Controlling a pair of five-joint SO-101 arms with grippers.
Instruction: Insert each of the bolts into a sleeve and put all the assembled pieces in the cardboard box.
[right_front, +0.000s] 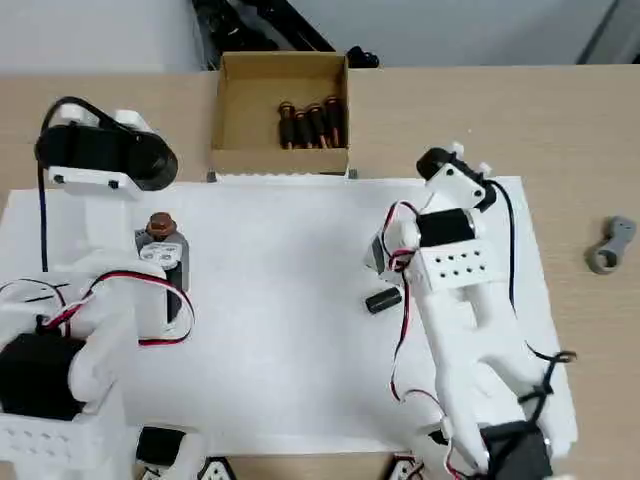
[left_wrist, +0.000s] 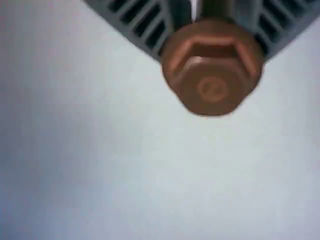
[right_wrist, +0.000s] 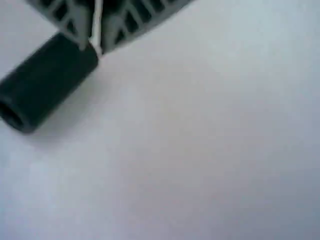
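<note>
4 assembled pcs (right_front: 311, 124) in cardboard box (right_front: 248, 115)

No text, number or sign can be read. A round mark is stamped on the head of the copper bolt (left_wrist: 212, 72), its form indistinct. A small label (right_front: 157, 254) is carried by the arm at the left edge of the white sheet (right_front: 280, 330), and it is illegible.

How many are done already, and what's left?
Four assembled pieces already lie in the cardboard box. The left jaws grip a bolt; a black sleeve lies by the right jaws. Left: join those two and box them.
</note>
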